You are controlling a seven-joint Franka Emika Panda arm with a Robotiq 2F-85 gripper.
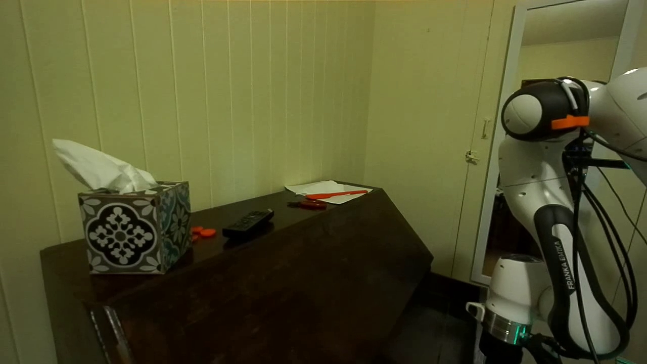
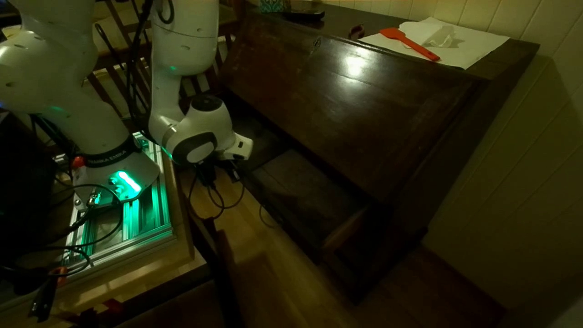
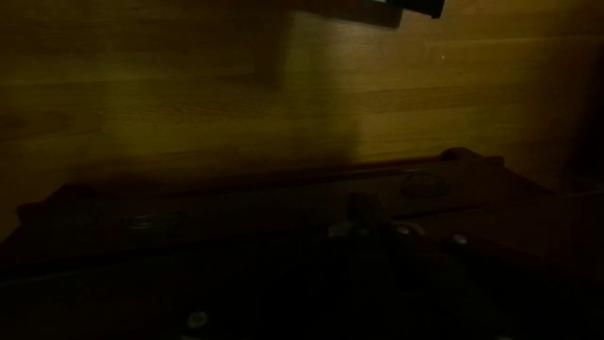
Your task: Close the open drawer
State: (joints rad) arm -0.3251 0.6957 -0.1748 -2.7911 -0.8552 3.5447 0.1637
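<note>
The drawer (image 2: 345, 228) is pulled out below the slanted lid of the dark dresser (image 2: 364, 114) in an exterior view. Its dark inside and lighter side wall show there. My gripper (image 3: 365, 200) is dark in the wrist view; its fingertips look together with nothing seen between them. It points down over the dresser's dark front, where two curved handles (image 3: 424, 184) show faintly. I cannot tell if it touches the drawer. In an exterior view the wrist is beside the drawer's far front end and hides the fingers. The drawer is hidden in an exterior view showing the dresser (image 1: 263, 293).
A patterned tissue box (image 1: 124, 232), a remote (image 1: 247, 223), orange caps (image 1: 207, 232), red-handled pliers (image 1: 309, 204) and white paper with a red spatula (image 2: 410, 44) lie on the dresser top. Wooden floor (image 2: 268, 259) lies between dresser and robot base. Cables (image 2: 214, 205) hang by the wrist.
</note>
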